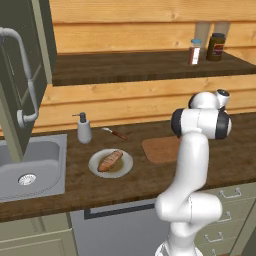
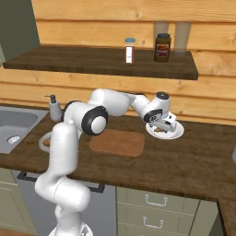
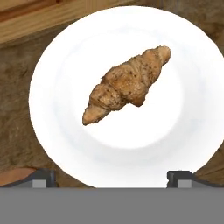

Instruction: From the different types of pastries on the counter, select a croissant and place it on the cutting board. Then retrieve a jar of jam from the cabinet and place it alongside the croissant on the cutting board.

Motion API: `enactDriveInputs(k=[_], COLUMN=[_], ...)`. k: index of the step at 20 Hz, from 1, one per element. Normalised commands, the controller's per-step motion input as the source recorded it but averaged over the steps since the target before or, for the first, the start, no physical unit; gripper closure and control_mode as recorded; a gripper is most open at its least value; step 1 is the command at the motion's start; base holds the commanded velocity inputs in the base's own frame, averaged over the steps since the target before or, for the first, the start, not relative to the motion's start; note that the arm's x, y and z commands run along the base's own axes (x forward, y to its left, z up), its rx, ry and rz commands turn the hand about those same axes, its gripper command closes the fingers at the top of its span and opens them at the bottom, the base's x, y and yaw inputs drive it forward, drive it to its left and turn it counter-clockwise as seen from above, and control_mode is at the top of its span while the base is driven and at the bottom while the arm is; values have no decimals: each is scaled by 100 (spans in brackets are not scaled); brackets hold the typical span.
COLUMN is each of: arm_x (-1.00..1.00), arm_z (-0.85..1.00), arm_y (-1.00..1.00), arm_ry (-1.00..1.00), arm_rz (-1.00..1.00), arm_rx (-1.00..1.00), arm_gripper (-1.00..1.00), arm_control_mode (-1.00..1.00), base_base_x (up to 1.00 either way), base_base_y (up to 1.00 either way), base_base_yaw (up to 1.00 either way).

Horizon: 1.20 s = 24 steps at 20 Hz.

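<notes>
1. The gripper [image 2: 162, 124] hangs over a white plate [image 2: 177, 133] right of centre in the right base view, its fingers spread wide and gripping nothing.
2. In the hand view that plate [image 3: 57, 109] takes up most of the frame and carries one croissant [image 3: 124, 85], golden brown and lying on a diagonal from lower left to upper right, just above the plate's middle.
3. The two dark fingertips [image 3: 43, 177] rise at the bottom of the hand view, well apart, with the near rim of the plate between them and the croissant above them, untouched.
4. The cutting board [image 2: 117, 142] lies bare on the counter [image 2: 184, 170] at the centre of the right base view, just left of the croissant's plate.
5. In the left base view the cutting board [image 1: 160, 150] sits right of centre, partly behind the arm.
6. A second white plate [image 1: 111, 164] lies left of the board in that view and holds a long baguette-like pastry [image 1: 110, 160].
7. A grey sink [image 1: 30, 167] is set into the counter at the left edge, with a soap dispenser [image 1: 83, 128] just beside it.
8. On the wooden shelf [image 2: 92, 62] across the top stand a blue-capped bottle [image 2: 130, 50] and a dark brown jar [image 2: 162, 47], close together.
9. A dark cabinet door [image 1: 22, 75] fills the upper left of the left base view; whether a jar of jam is inside cannot be told.
</notes>
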Motion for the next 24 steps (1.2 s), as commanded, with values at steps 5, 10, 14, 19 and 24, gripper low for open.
enactDriveInputs(k=[5,10,14,19,24], arm_x=[39,20,5,11,13], arm_z=[-6,-18,-19,-3,-7], arm_y=[0,-12,-23,-1,-1], arm_ry=[-3,-5,-5,-3,0], arm_rz=[0,-2,-3,-3,-2], arm_rx=[0,0,0,0,0], arm_gripper=[-100,-100,-100,-100,-100], arm_control_mode=[-100,-100,-100,-100,-100], base_base_x=[0,0,0,0,0], base_base_y=[0,0,0,0,0], base_base_yaw=[0,0,0,0,0])
